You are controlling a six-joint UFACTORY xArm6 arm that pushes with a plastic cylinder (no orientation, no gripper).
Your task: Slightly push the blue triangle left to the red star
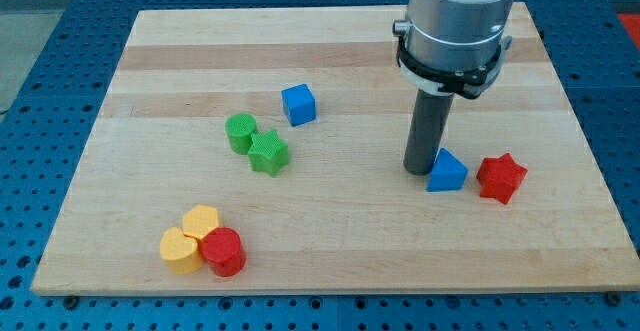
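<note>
Rod stands straight up, no jaws on it, my tip [419, 170] touching the blue triangle [446, 171] on its left; red star [501, 178] just right, board's [330, 241] right edge near.

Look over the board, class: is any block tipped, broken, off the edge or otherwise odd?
Nothing stands out. All blocks sit flat on the wooden board. My tip stands just at the view's left of the blue triangle, with the red star close on its right, a small gap between them.
</note>
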